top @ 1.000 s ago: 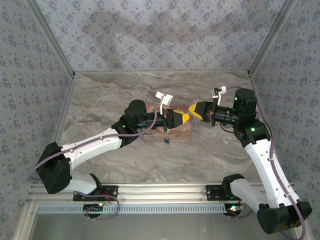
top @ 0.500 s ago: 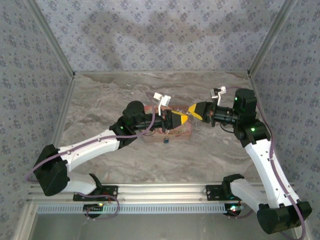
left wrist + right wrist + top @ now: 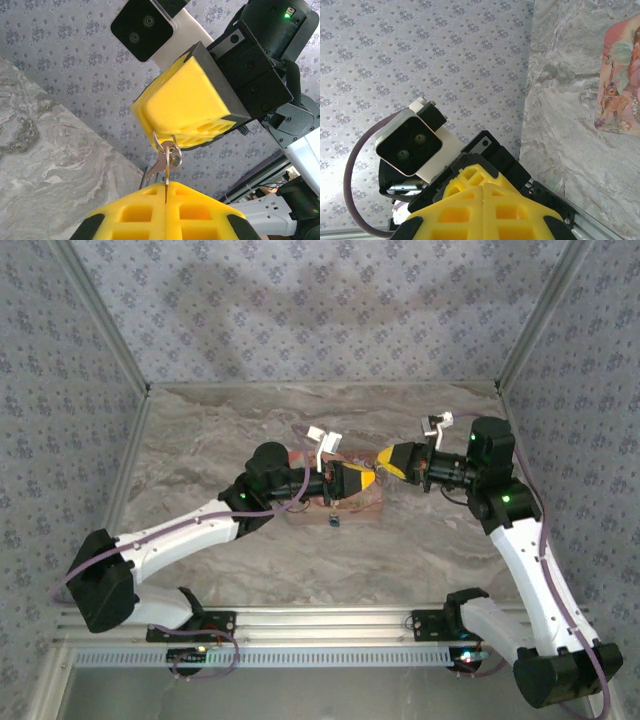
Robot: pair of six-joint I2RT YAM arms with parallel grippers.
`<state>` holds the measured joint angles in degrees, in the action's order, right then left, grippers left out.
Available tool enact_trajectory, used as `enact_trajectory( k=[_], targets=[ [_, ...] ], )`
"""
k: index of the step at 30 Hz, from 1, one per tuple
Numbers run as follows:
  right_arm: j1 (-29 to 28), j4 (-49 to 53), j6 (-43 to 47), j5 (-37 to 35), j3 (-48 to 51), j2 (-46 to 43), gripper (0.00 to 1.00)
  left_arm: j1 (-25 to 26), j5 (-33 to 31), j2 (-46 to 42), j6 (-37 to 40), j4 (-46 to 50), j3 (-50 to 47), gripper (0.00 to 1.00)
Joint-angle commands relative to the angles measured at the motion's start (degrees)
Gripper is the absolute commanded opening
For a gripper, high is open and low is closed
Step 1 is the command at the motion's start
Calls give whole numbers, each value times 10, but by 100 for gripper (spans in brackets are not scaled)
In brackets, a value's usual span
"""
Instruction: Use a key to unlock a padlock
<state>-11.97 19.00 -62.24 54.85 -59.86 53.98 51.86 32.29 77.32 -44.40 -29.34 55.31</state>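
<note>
Top view, left gripper (image 3: 370, 478): yellow fingers pressed together, their tips meeting the right gripper's above the middle of the table.
Top view, right gripper (image 3: 383, 463): yellow fingers closed, at 2 o'clock of the left tips; touching or just apart, I cannot tell.
Top view, pink printed mat (image 3: 350, 508): lies on the grey marbled table (image 3: 200, 440), at 7 o'clock of the tips. A small dark item (image 3: 333, 521) sits at its near edge, too small to identify.
Left wrist, slim silver key (image 3: 166, 167): hangs at 6 o'clock from a silver key ring (image 3: 161, 142), with its blade pinched in the seam of the left gripper (image 3: 165, 189).
Left wrist, right gripper (image 3: 167, 131): clamped on the ring. A second flat silver piece (image 3: 151, 174) dangles toward 7 o'clock.
Right wrist, right gripper (image 3: 483, 189): fingers flush together; what they hold is hidden.
Right wrist, left gripper (image 3: 467, 175): at 12 o'clock, close against the tips. The mat (image 3: 620, 85) is at 2 o'clock.
</note>
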Motion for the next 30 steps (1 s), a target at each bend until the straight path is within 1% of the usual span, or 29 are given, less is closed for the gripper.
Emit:
enact_trajectory(
  k=[1, 3, 4, 6, 7, 9, 11, 17, 18, 19, 22, 24, 26, 28, 30],
  targets=[
    [4, -12, -6, 13, 3, -13, 3, -2, 0, -14, 12, 5, 6, 0],
    [9, -1, 4, 13, 4, -15, 7, -2, 1, -17, 18, 19, 9, 0],
    [13, 8, 13, 14, 3, -15, 11, -2, -1, -19, 20, 29, 10, 0],
    [25, 64, 60, 16, -7, -14, 29, -3, -9, -25, 30, 76, 22, 0],
    [35, 91, 87, 13, -14, -15, 36, -3, -12, -27, 39, 109, 30, 0],
    [53, 121, 125, 7, -13, -19, 41, -3, -17, -29, 61, 186, 53, 0],
    [68, 130, 146, 11, -7, -20, 42, -3, -19, -30, 80, 259, 74, 0],
    [77, 162, 255, -20, 10, -29, 42, -13, -23, -13, 141, 492, 160, 0],
    [78, 162, 258, -25, 19, -33, 41, -14, -20, -9, 150, 519, 172, 0],
    [80, 144, 275, -20, 32, -36, 41, -17, -16, -4, 160, 547, 185, 0],
    [80, 66, 269, -13, 85, -54, 42, -27, 1, 11, 187, 619, 221, 0],
    [79, 41, 276, -25, 117, -69, 42, -30, 6, 20, 206, 658, 243, 0],
    [76, 8, 279, -18, 146, -83, 42, -35, 18, 30, 222, 680, 263, 0],
    [71, -38, 266, -17, 176, -100, 39, -39, 36, 42, 234, 709, 282, 0],
    [65, -61, 250, 7, 184, -103, 38, -40, 49, 54, 242, 725, 301, 0]
  ],
)
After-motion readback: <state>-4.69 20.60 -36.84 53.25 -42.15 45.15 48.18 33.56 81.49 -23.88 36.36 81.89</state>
